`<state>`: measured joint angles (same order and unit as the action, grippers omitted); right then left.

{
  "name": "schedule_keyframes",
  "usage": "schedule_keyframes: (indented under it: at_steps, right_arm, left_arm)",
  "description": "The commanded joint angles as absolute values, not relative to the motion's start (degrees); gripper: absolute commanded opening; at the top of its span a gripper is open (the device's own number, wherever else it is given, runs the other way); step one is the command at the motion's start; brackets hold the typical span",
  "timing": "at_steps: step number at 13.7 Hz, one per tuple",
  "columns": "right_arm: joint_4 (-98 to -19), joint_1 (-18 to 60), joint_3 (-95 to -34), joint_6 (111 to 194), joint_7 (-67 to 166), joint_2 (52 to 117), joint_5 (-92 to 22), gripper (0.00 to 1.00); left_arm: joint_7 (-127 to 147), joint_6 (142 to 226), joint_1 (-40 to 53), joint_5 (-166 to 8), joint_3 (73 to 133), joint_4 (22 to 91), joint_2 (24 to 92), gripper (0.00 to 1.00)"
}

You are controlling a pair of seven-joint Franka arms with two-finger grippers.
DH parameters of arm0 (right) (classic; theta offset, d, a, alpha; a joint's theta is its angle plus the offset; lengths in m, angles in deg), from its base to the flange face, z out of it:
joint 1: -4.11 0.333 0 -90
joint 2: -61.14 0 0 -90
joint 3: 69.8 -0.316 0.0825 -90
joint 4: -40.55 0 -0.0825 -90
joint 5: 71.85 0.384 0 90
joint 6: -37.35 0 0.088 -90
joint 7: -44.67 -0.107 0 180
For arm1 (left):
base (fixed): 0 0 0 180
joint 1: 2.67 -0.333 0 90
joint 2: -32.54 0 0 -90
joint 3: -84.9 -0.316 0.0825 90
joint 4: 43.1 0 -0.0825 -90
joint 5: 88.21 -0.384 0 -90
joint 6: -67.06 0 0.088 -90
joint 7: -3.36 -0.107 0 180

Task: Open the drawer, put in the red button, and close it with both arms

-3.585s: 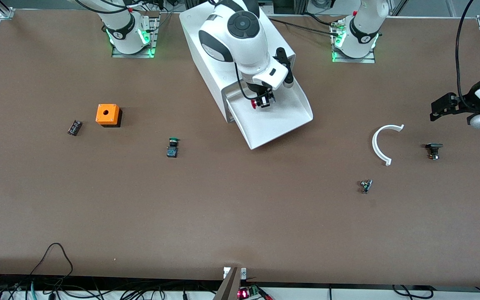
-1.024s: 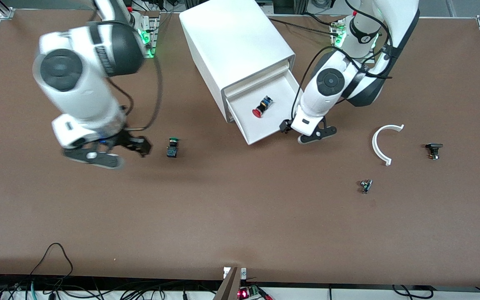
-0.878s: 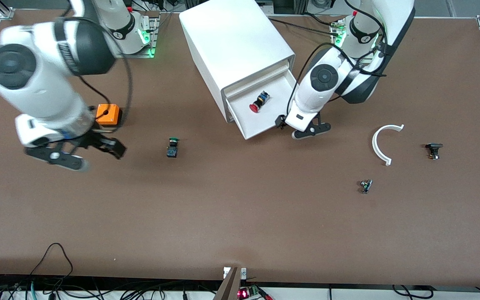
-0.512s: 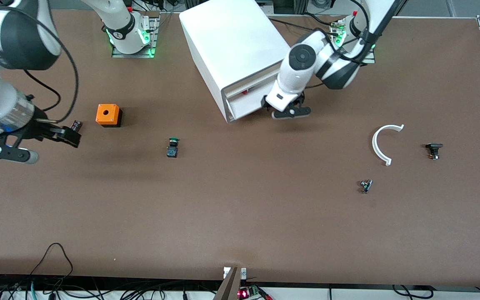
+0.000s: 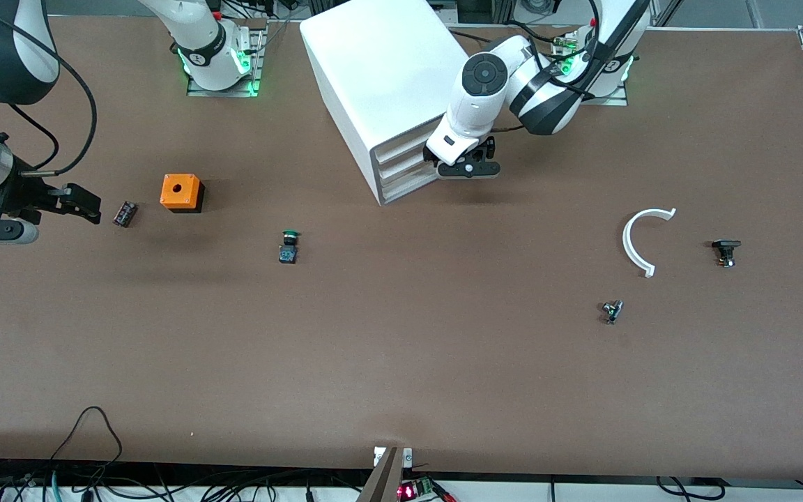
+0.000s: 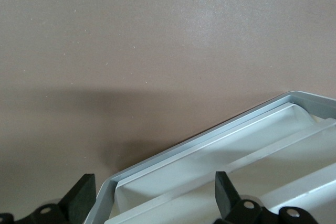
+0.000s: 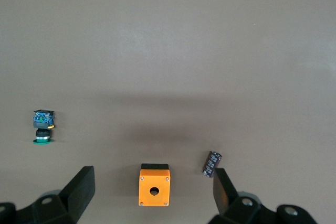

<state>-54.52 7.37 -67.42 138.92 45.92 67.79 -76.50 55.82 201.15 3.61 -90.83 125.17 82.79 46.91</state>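
Brown bench [image 5: 401,348] carries the white cabinet [image 5: 391,77] near the arm bases, its three drawer fronts flush; the drawer [image 5: 401,164] is shut and the red button cannot be seen. Left hand [image 5: 468,164] sits against the cabinet's front, fingers [image 6: 226,195] spread wide. Right hand [image 5: 46,213] hangs with fingers apart at the right arm's end of the bench, near a small dark cylinder [image 5: 125,213] and the orange box [image 5: 181,192].

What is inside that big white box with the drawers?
Nothing inside shows: the cabinet has all three drawers pushed in, hiding their contents. The left end effector sits against the drawer fronts.
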Motion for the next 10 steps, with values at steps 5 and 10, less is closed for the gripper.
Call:
schedule_keyframes:
  at_steps: [5, 10]
  right_arm:
    - [-64.03, 6.48, -66.12, 139.66, 44.93, 57.91, -75.28, 1.0]
    - [-67.21, 6.48, -65.5, 138.97, 45.8, 54.11, -72.46, 1.0]
  left_arm:
    - [48.5, 196.03, -3.2, -92.52, 117.98, 74.36, 39.22, 1.0]
    - [20.91, 178.46, -3.29, -92.43, 106.81, 60.9, 35.62, 1.0]
